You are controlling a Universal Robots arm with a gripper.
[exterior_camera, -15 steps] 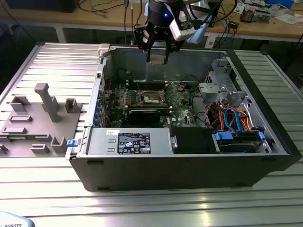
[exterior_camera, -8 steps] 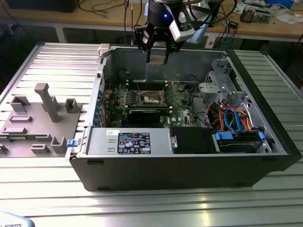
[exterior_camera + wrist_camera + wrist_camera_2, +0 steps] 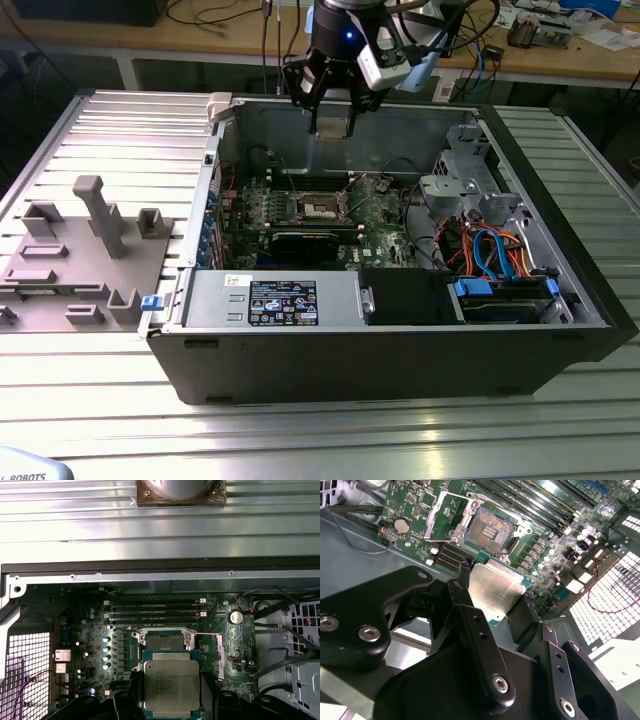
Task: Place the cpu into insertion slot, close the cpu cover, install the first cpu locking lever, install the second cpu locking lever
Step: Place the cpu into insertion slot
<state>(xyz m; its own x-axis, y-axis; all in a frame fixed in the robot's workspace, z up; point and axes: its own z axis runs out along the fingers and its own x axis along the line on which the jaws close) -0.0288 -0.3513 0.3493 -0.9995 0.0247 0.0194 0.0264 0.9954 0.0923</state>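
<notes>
- Black fingers of the gripper are closed on two opposite edges of the cpu, a flat square chip with a silvery-grey metal top and a green rim.
- Both wrist views show the cpu held level in the air above the motherboard, just beside the insertion slot and not seated in it.
- The insertion slot is bare, with its field of gold contacts exposed.
- The cpu cover, a thin silvery frame with a square window, is swung open on one side of the slot.
- Four long memory slots and a round coin battery lie near the slot on the board.
- In the exterior view, the gripper hangs over the far side of an open black computer case.
- The case lies at the middle of a ridged metal counter.
- A grey holder with upright pegs sits towards the counter's edge at the exterior view's left.
</notes>
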